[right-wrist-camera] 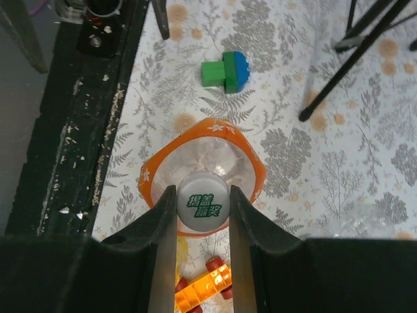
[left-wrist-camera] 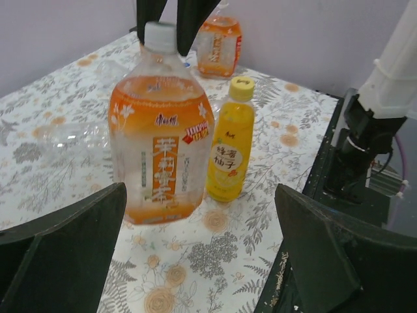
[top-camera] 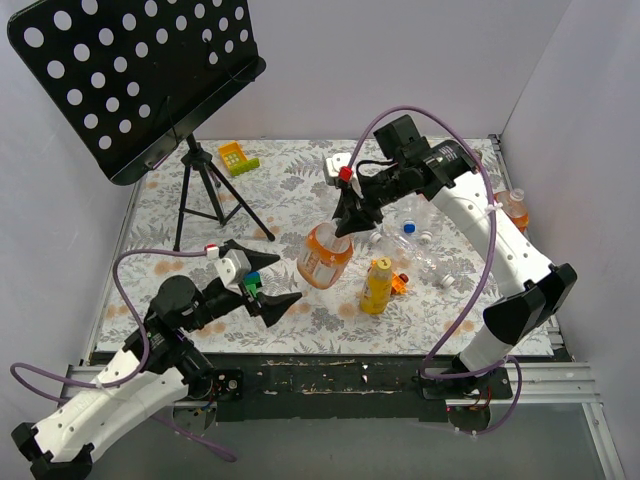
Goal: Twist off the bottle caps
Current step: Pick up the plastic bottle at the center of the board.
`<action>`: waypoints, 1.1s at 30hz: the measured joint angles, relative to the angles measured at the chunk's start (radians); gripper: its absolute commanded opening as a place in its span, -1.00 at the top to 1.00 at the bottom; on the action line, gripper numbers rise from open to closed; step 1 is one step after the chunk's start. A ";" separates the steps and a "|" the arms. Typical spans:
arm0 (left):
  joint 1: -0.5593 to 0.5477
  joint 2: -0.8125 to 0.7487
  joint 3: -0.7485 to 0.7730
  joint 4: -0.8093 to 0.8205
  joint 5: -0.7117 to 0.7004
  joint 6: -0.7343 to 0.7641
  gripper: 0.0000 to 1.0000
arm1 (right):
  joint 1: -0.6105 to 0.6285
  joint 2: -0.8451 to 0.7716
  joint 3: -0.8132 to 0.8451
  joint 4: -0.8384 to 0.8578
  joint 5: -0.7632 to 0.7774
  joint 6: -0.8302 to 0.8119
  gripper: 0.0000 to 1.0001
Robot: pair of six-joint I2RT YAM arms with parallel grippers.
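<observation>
A large orange drink bottle (top-camera: 323,260) is held tilted in the air above mid-table, and its white bottle cap (right-wrist-camera: 202,207) carries green print. My right gripper (right-wrist-camera: 202,215) comes down from above and is shut on that cap, one finger pressed against each side. The same cap (left-wrist-camera: 160,36) shows in the left wrist view between the two dark fingers. Just right of the big bottle stands a small yellow bottle (top-camera: 377,288) with a yellow cap (left-wrist-camera: 242,87). My left gripper (left-wrist-camera: 202,261) is open and empty, high over the table on the near side of the big bottle (left-wrist-camera: 159,140), apart from it.
A third orange bottle (top-camera: 513,208) stands by the right wall. Clear empty bottles (top-camera: 415,235) lie behind the yellow one. An orange toy car (right-wrist-camera: 203,290) and a green-and-blue block (right-wrist-camera: 225,70) lie near the big bottle. A black music stand (top-camera: 140,80) fills the back left.
</observation>
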 measured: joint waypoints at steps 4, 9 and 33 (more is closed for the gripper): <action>0.000 0.050 0.109 -0.040 0.087 0.061 -0.96 | 0.001 -0.001 0.016 -0.063 -0.076 -0.060 0.97; 0.000 0.074 0.146 -0.074 0.167 0.130 -0.96 | 0.022 -0.002 0.016 -0.105 -0.114 -0.089 0.97; 0.000 0.131 0.151 -0.089 0.406 0.172 -0.96 | -0.111 -0.318 -0.205 -0.253 -0.238 -0.259 0.97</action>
